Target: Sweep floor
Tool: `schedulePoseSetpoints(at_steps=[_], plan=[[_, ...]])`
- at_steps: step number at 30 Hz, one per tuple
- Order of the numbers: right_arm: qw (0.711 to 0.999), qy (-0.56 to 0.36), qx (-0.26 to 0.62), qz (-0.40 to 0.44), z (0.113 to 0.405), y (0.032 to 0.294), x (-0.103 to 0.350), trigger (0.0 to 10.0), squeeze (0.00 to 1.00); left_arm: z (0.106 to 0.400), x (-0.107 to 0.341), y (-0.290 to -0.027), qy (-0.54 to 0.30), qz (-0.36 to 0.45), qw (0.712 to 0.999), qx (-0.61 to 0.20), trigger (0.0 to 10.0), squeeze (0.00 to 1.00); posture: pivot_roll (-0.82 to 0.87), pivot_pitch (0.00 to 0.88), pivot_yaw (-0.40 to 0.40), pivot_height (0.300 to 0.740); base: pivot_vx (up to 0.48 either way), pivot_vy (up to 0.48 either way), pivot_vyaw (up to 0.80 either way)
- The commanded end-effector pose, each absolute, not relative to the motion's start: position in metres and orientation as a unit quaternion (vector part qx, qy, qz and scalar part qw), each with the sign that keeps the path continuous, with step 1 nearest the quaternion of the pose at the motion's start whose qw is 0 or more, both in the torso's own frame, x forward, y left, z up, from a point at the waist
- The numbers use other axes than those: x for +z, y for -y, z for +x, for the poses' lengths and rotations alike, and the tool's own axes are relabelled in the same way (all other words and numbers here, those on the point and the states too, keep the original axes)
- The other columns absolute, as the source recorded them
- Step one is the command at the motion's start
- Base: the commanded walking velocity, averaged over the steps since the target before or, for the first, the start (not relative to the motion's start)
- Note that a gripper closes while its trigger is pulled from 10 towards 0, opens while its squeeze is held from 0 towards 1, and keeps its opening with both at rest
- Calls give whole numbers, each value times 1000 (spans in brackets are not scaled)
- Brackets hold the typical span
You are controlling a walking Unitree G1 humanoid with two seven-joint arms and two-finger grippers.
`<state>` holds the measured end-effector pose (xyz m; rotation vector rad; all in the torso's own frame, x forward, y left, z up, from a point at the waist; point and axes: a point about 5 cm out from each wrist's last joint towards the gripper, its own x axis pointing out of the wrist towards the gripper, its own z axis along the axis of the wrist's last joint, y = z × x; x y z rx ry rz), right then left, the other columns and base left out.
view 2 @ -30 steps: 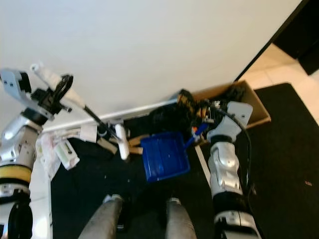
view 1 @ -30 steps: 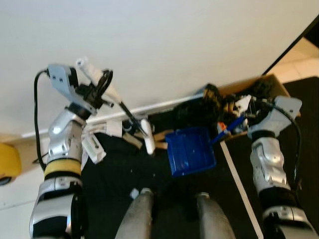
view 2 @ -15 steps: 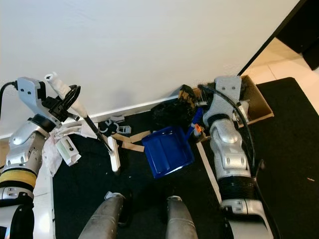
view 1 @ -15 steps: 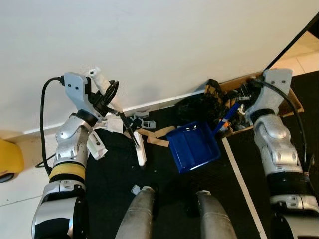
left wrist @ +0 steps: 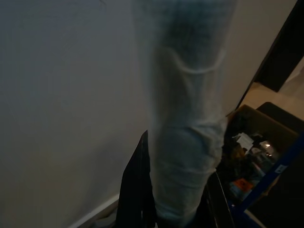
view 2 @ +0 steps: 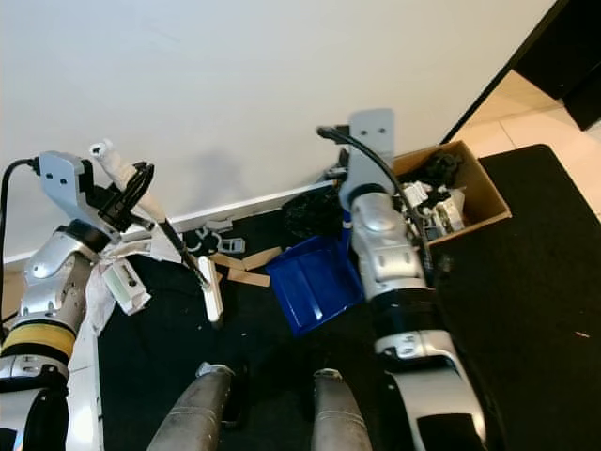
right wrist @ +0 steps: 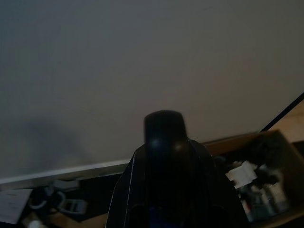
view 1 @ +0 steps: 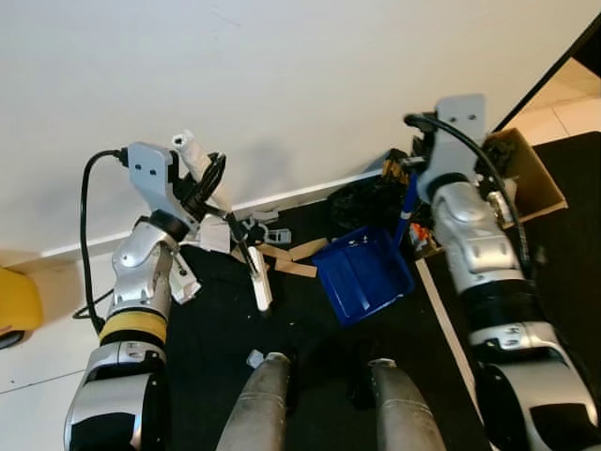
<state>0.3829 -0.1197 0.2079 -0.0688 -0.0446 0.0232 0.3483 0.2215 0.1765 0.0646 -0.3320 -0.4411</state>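
Left gripper point(view 1: 199, 177): clamped on the white brush handle point(view 1: 195, 162), brush head point(view 1: 259, 289) down on the black floor mat point(view 1: 207, 338)
Right gripper point(right wrist: 164, 142): closed round the dark dustpan handle tip
Dustpan point(view 1: 362, 274): blue, on the mat by the wall edge, beside cardboard scraps point(view 1: 286, 259)

Cardboard box point(view 2: 467, 193) contents too small to identify. Broom handle point(left wrist: 185, 118) blurred at close range. Dustpan point(view 1: 364, 272) handle partly hidden behind right arm point(view 1: 474, 244).
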Motion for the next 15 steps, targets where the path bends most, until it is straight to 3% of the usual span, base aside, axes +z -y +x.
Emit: schedulePoseSetpoints(at_steps=[1, 5, 10, 15], plan=[[999, -32, 8, -7, 378, 116, 182, 10000, 0, 343, 165, -219, 149, 53, 959, -235, 10000, 0, 178, 389, -42, 740, 0, 0, 0], [999, -29, 0, 38, 369, 102, 176, 10000, 0, 341, 150, -214, 120, 47, 955, -265, 10000, 0, 174, 389, -40, 740, 0, 0, 0], [999, -23, 14, 47, 354, 80, 165, 10000, 0, 341, 141, -205, 109, -19, 957, -268, 10000, 0, 169, 388, -36, 740, 0, 0, 0], [997, -23, 41, 58, 343, 58, 159, 10000, 0, 342, 139, -178, 114, -86, 946, -289, 10000, 0, 177, 386, -32, 740, 0, 0, 0]])
